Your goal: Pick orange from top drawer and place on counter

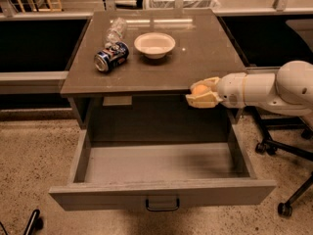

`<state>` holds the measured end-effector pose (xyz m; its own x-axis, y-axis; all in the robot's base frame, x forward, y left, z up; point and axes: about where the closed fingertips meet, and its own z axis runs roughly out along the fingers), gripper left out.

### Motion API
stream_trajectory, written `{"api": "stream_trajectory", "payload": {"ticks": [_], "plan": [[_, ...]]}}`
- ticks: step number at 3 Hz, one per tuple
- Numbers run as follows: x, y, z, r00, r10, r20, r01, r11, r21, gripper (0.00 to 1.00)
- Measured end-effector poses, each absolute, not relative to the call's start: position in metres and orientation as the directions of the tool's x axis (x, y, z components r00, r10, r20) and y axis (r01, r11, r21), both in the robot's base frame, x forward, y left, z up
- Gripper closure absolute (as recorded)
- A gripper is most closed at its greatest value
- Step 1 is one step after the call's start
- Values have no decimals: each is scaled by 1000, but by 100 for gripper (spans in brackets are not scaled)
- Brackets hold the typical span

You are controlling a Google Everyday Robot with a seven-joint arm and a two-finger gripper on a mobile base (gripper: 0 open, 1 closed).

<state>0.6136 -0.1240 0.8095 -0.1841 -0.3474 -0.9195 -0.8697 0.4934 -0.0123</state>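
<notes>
A white bowl (154, 44) sits beside a toppled blue can (111, 57) and clear bottle (115, 31).

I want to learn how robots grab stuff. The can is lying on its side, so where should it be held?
Probably around its round middle, coming down from above: the can lies on its side on the counter, so its curved sides are free, though a bottle lies close behind. The end effector is at the counter's front edge, shut on the orange.

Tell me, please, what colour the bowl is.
The bowl is cream-white, camera view; gripper holds orange at counter edge.
</notes>
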Motion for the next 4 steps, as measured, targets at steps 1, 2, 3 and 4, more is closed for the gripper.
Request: {"api": "stream_trajectory", "payload": {"ticks": [1,2,3,4], "plan": [[613,-128,811,-175,-317,-932,-865,501,-8,100],[613,-127,811,-166,-329,-930,-867,499,-21,100],[613,-120,811,-114,-389,-914,-871,482,-96,100],[609,-118,824,1,-421,-907,-862,460,-214,100]]}}
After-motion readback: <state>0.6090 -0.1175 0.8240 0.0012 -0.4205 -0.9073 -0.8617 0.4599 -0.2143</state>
